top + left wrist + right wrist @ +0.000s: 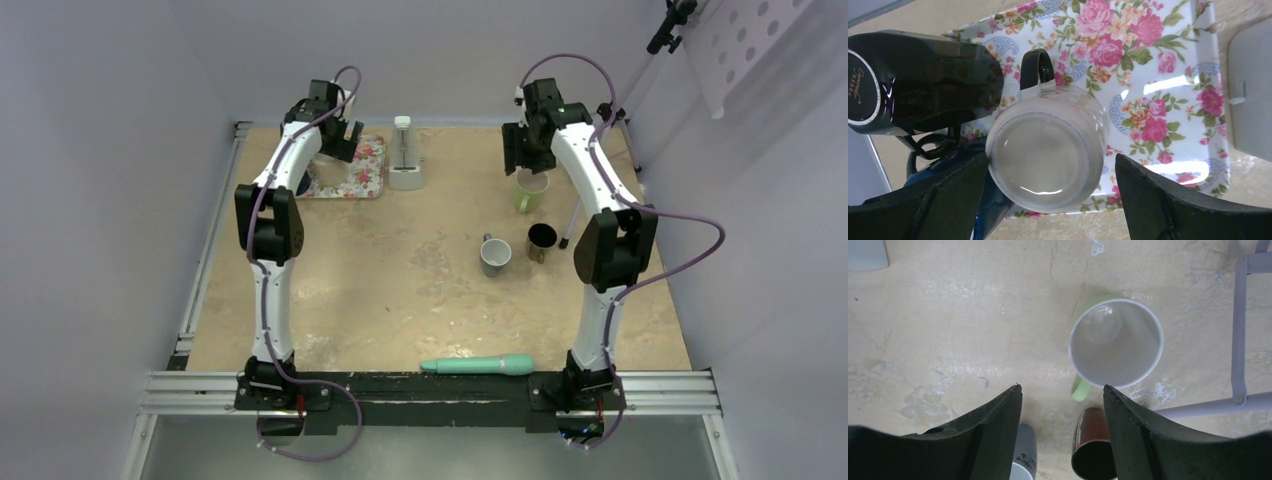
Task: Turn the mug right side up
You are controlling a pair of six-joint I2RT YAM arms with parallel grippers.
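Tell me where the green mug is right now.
In the top view the green mug stands upright on the table's far right side, close beneath the open right gripper, just beyond the dark mug and the grey mug.

Green mug (1116, 342) upright, mouth up, white inside.

The mottled beige table (400, 290) carries a green mug (1116, 342), upright, below my right gripper (1063, 390) and just past its fingertips. Back toward my wrist stand a grey mug (1025, 455) and a dark mug (1093, 450), side by side. Under my left gripper (1051, 157) lies a floral tray (1168, 100), with a white stand (1250, 95) just to its right. A teal cylinder (478, 366) lies well behind both grippers, by the arm bases.
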